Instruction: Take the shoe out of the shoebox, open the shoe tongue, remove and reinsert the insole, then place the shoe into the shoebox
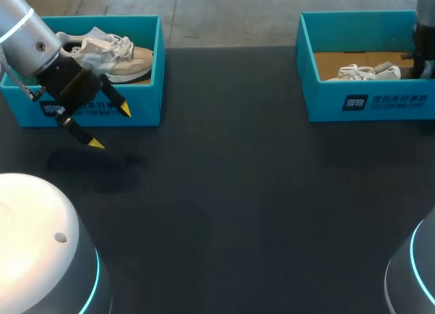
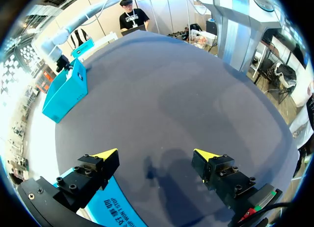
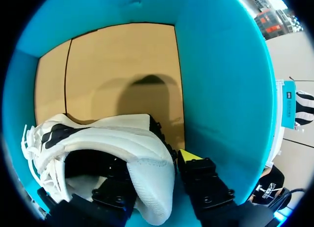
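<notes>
Right jaws on white, black-marked shoe [image 3: 114, 137]

bright overhead light, soft shadow on dark table [image 1: 258, 212], glare on white cover [image 1: 27, 219], shadowed shoebox [image 3: 216, 74] floor

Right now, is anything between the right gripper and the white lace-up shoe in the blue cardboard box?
Nothing visible is. The right gripper is already at the heel of the white lace-up shoe, inside the blue cardboard box.
</notes>
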You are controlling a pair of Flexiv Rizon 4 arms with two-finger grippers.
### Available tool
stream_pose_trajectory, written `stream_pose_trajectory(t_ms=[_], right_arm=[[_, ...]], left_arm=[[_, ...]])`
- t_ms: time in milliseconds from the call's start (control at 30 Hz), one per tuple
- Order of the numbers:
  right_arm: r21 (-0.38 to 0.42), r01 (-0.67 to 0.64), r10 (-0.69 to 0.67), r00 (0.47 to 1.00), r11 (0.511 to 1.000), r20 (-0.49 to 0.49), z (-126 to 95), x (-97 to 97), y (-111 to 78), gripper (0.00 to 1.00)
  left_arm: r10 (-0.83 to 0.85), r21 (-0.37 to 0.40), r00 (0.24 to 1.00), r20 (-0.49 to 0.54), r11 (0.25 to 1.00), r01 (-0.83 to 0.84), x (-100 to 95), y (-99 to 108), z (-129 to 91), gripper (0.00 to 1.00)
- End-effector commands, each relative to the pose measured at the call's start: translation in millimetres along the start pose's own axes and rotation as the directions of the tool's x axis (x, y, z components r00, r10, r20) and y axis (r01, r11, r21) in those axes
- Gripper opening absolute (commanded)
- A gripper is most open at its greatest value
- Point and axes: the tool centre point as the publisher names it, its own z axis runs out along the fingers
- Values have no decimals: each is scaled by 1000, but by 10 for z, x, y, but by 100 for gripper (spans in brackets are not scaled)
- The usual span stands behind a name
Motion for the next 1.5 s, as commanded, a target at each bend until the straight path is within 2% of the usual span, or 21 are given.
stream_pose_trajectory(t_ms=[33, 233, 400, 600, 667, 1267, 1500], right_arm=[[-1, -3, 3, 1000, 1000, 5, -34, 0, 16, 45], [-12, -5, 5, 1000, 1000, 8, -98, -3, 11, 44], [-21, -8, 9, 1000, 1000, 10, -142, -17, -3, 49], [-32, -15, 15, 1000, 999, 12, -205, -50, -33, 83], [-41, -18, 19, 1000, 999, 13, -249, -58, -49, 100], [-104, 3, 1, 999, 995, 43, -747, -13, -94, 100], [-121, 18, -12, 998, 992, 56, -1019, -10, -114, 100]], left_arm=[[0, -3, 1000, -1, 1000, 0, 6, -5, -5, 100], [0, -3, 1000, -1, 1000, 0, 6, -5, -5, 100], [0, -3, 1000, -1, 1000, 0, 6, -5, -5, 100], [0, -3, 1000, -1, 1000, 0, 6, -5, -5, 100], [0, -3, 1000, -1, 1000, 0, 6, -5, -5, 100], [0, -3, 1000, -1, 1000, 0, 6, -5, -5, 100], [0, -3, 1000, -1, 1000, 0, 6, -5, -5, 100]])
